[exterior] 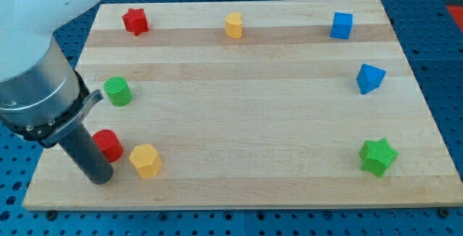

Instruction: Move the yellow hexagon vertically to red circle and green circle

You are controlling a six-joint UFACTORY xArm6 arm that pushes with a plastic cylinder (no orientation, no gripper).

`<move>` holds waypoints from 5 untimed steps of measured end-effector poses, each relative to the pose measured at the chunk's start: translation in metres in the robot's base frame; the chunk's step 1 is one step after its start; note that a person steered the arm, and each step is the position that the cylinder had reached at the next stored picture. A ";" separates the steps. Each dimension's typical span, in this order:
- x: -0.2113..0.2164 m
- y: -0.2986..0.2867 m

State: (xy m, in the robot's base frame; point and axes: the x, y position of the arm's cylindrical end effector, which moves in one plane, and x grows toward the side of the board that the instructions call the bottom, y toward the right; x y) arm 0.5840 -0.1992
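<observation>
The yellow hexagon (145,160) lies near the board's bottom left. The red circle (109,145) sits just to its left, close beside it. The green circle (116,91) is higher up, near the board's left edge. My tip (100,178) rests on the board just below and left of the red circle, and left of the yellow hexagon, apart from it. The rod partly hides the red circle's left side.
A red star (135,20) is at the top left, a yellow heart (234,25) at top middle, a blue cube (341,25) at top right. A blue triangular block (370,77) is at the right, a green star (378,156) at bottom right. The wooden board (246,120) lies on a blue surface.
</observation>
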 end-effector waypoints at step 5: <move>-0.101 0.121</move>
State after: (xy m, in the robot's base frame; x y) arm 0.4827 -0.0779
